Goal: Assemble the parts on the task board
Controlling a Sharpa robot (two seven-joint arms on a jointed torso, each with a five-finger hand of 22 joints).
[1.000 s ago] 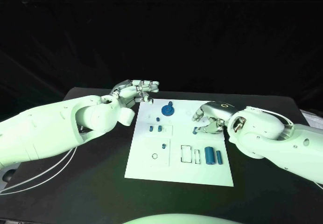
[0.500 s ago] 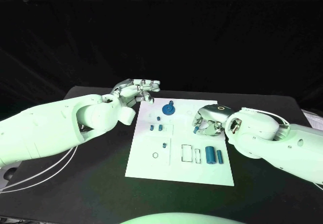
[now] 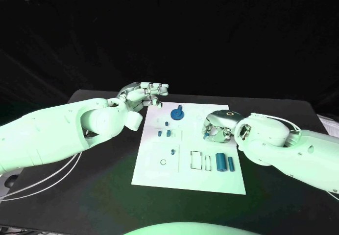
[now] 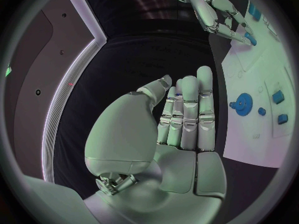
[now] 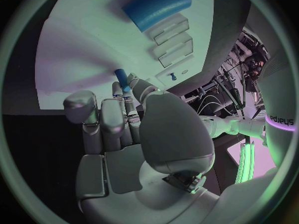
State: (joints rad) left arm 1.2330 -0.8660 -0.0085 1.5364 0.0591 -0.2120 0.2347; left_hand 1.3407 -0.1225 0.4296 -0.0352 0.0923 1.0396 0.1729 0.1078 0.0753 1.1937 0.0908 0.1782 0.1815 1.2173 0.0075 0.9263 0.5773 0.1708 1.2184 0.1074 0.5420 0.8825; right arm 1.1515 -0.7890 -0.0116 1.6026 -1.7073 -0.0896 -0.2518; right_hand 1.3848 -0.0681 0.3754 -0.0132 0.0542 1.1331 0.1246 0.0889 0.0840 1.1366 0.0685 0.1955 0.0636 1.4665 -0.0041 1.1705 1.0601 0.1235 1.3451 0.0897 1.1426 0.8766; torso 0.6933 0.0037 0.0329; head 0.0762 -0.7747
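Observation:
The white task board (image 3: 185, 172) lies in the middle of the black table. My right hand (image 3: 220, 128) hovers over the board's right side and pinches a small blue peg (image 3: 205, 136) at its fingertips; the peg (image 5: 120, 77) points down at the board (image 5: 81, 50). My left hand (image 3: 145, 93) hangs at the board's far left corner, fingers (image 4: 187, 109) stretched out, holding nothing. A blue gear (image 3: 177, 115) stands near the far edge. Four small blue pieces (image 3: 164, 132) sit below it. Two blue cylinders (image 3: 225, 162) lie at the right.
Several outlined slots (image 3: 200, 161) and a small ring (image 3: 163, 162) mark the board's near half. Black table (image 3: 92, 196) surrounds the board on all sides. Cables (image 3: 42, 183) trail under my left arm.
My right hand has drawn slightly nearer and turned a little over the board, still with the peg. The left hand has hardly moved.

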